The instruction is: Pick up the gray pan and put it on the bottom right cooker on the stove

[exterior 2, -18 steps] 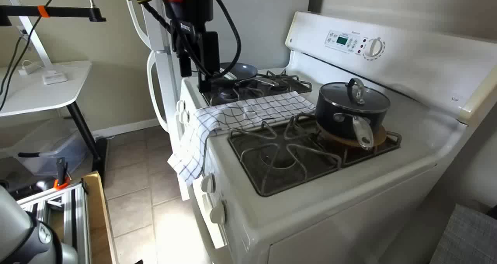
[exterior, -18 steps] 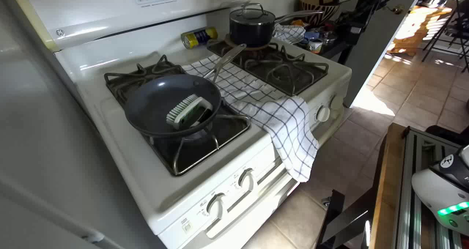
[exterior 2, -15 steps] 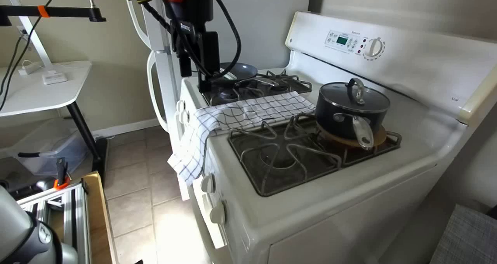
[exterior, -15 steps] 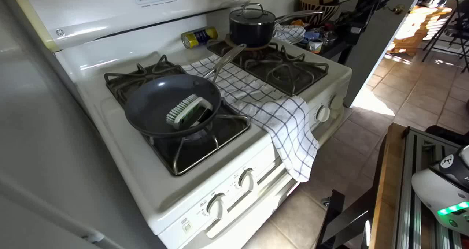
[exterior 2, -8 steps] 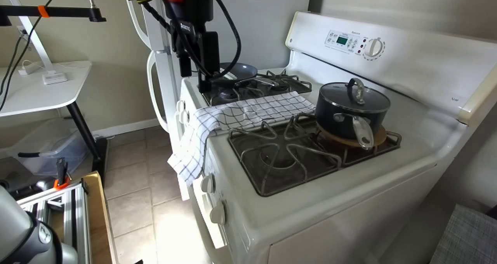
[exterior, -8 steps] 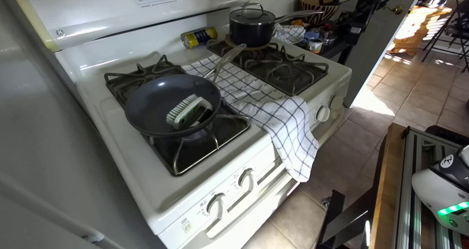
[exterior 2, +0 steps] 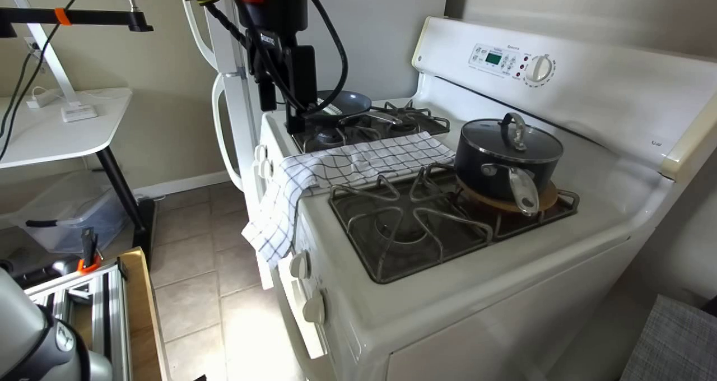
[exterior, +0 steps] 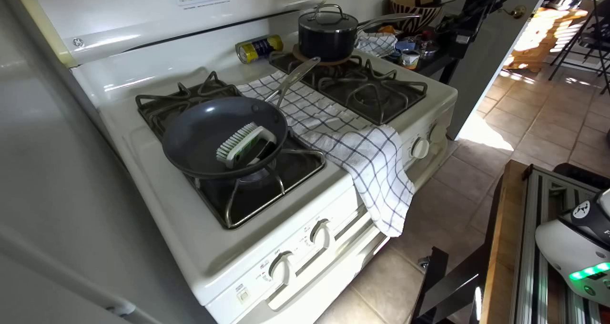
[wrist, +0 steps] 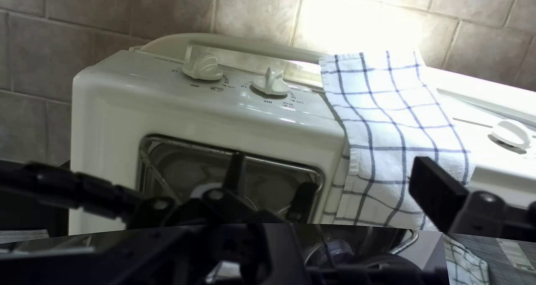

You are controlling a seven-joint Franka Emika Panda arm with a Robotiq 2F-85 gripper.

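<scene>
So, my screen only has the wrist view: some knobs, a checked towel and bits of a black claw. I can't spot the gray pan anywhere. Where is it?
Observer: The gray pan sits on the left side of the stove, as you'd face it from the knobs.

Visitor: Oh! Is anything in it?

Observer: Yes, a scrub brush with white bristles lies inside.

Visitor: Funny. And what's next to the place where it should end up?

Observer: A black lidded pot stands behind the front right burner; both exterior views show that.
</scene>
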